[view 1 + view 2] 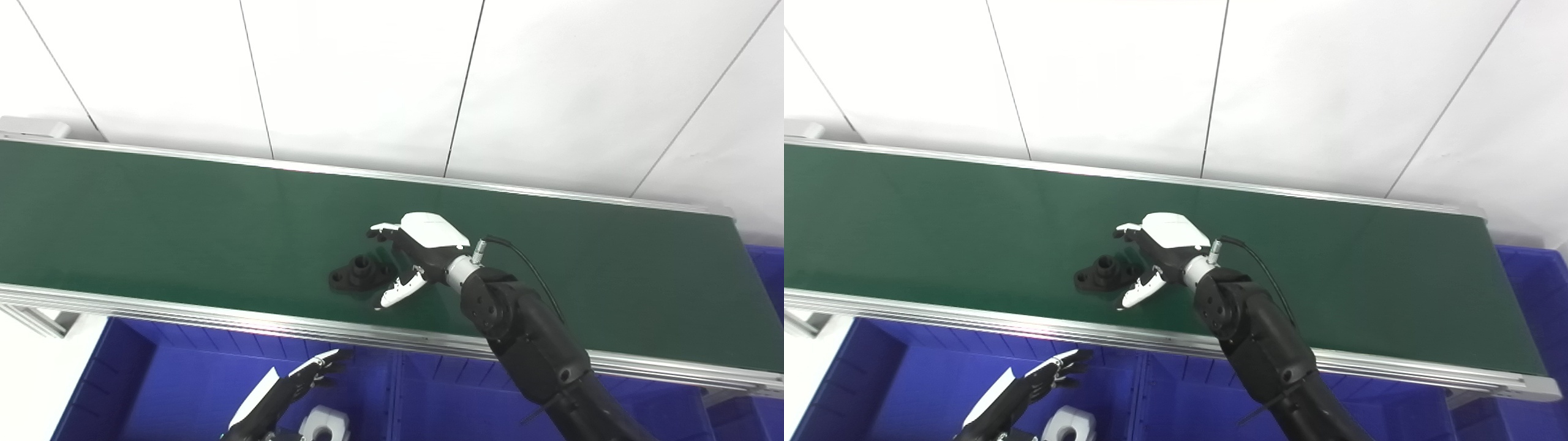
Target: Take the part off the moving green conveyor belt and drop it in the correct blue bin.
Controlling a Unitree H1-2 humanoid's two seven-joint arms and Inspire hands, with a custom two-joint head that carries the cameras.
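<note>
A black flanged part (360, 272) with a raised round collar lies on the green conveyor belt (153, 214), near the belt's front rail. My right hand (411, 254) reaches over the belt just right of the part, open, fingers spread around its right end, thumb low at the front; contact is unclear. My left hand (288, 386) hovers low over the blue bin (153, 380) below the belt, fingers extended and empty.
A white part (324, 424) lies in the blue bin by my left hand. A divider (397, 392) separates it from a second blue bin to the right. Another blue bin (768, 275) sits past the belt's right end. White wall panels stand behind.
</note>
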